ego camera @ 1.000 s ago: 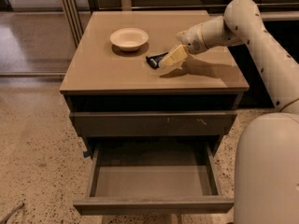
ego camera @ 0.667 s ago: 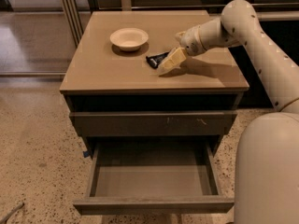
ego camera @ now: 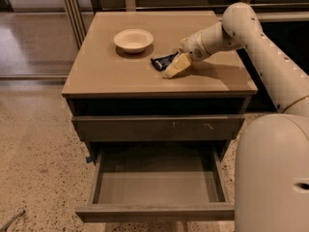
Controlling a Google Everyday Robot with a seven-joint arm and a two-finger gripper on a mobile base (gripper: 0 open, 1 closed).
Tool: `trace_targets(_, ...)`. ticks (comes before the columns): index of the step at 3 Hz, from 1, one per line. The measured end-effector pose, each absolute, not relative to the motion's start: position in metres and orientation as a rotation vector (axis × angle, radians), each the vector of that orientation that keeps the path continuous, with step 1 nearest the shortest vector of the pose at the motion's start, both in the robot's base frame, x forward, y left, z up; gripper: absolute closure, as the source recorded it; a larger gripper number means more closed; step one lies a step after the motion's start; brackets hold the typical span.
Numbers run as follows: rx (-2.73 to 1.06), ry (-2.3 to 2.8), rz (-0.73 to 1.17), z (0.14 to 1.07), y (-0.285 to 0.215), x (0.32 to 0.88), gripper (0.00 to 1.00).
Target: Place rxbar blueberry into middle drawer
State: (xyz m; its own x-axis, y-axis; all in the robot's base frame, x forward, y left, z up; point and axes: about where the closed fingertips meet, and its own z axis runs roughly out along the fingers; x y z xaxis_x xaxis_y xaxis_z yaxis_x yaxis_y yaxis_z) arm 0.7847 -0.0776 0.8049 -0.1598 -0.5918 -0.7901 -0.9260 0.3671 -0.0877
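1. Worktop point(ego camera: 96, 76) on top, middle drawer point(ego camera: 154, 187) pulled out well below it.
2. Hand point(ego camera: 175, 66) is low on the worktop; fingers apart, not clamped.
3. Rxbar blueberry point(ego camera: 161, 62) lies on the worktop, touching the hand's bowl point(ego camera: 133, 39) side, long axis pointing into it.

The gripper point(ego camera: 175, 67) is seen against the rxbar blueberry point(ego camera: 162, 61) at upper centre, right of a cream bowl point(ego camera: 133, 39); the middle drawer point(ego camera: 157, 187) is shown open at the bottom.

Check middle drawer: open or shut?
Open: drawer pulled out, bare floor showing. Claw is by the bar on the top.
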Motion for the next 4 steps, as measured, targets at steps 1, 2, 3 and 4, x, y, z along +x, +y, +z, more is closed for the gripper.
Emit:
trace_targets(1, -1.326, 1.888, 0.565, 0.801, -0.075, 0.785, 0.19)
trace_targets(2, -1.327, 1.897, 0.572, 0.804, -0.075, 0.785, 0.42)
trace_targets(3, -1.327, 1.897, 0.572, 0.810, -0.076, 0.785, 0.66)
trace_targets(4, -1.327, 1.897, 0.572, 0.816, -0.076, 0.785, 0.89)
